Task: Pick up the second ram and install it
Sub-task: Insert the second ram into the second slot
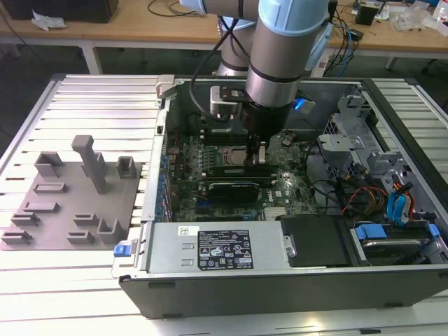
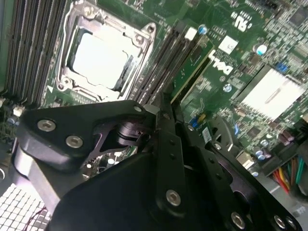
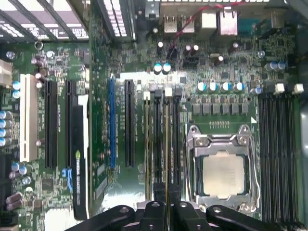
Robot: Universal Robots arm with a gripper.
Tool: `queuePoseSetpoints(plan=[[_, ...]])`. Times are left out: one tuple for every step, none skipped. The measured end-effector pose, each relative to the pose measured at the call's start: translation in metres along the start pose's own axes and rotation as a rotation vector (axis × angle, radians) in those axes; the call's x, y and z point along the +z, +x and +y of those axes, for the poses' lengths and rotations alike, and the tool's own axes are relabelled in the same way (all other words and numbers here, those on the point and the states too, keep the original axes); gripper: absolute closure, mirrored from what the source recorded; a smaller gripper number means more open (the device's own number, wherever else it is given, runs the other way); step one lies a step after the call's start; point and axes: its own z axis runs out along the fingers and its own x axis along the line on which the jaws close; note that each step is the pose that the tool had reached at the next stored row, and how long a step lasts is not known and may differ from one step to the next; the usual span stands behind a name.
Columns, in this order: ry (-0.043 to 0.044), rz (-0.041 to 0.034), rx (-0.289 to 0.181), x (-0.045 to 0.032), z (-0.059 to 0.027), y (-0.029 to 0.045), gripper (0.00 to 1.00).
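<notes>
Edge-on in the first wrist view, the second ram point(image 3: 166, 144) is a thin green stick running along the memory slots next to the CPU socket point(image 3: 222, 173). My gripper point(image 3: 166, 204) is shut on its near end, one black finger on each side. In the exterior view the gripper point(image 1: 257, 150) reaches down into the open computer case, right over the motherboard point(image 1: 280, 189). Whether the stick is seated in its slot cannot be told. Another green stick point(image 3: 147, 144) stands two slots away, farther from the socket, and shows too in the second wrist view point(image 2: 192, 72).
The grey fixture plate point(image 1: 70, 210) with its grey blocks lies on the slatted table at the exterior view's left. Inside the case, a power supply point(image 1: 210, 248) sits at the front, a drive cage point(image 1: 364, 147) and loose cables at the right. An expansion card point(image 3: 79, 183) stands beside the slots.
</notes>
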Motion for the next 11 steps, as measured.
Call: queuePoseSetpoints(plan=[[0.0001, 0.0000, 0.000, 0.0003, 0.0034, 0.0001, 0.89], [0.0001, -0.0001, 0.000, 0.0004, 0.0051, 0.0001, 0.89], [0.0000, 0.0000, 0.000, 0.0005, 0.0063, 0.0001, 0.89], [0.0000, -0.0001, 0.000, 0.0005, 0.0063, 0.0001, 0.89], [0.0000, -0.0001, 0.000, 0.0005, 0.0064, 0.0001, 0.89], [0.0000, -0.0001, 0.000, 0.0005, 0.0064, 0.0001, 0.89], [0.0001, -0.0002, 0.000, 0.0006, 0.0067, -0.0002, 0.89], [-0.0001, -0.0019, 0.000, 0.0007, 0.0072, -0.0007, 0.89], [-0.0001, -0.0058, -0.001, 0.0008, 0.0074, -0.0011, 0.89], [-0.0001, -0.0072, 0.000, 0.0008, 0.0076, -0.0014, 0.89], [-0.0002, -0.0074, 0.000, 0.0010, 0.0078, -0.0017, 0.89]])
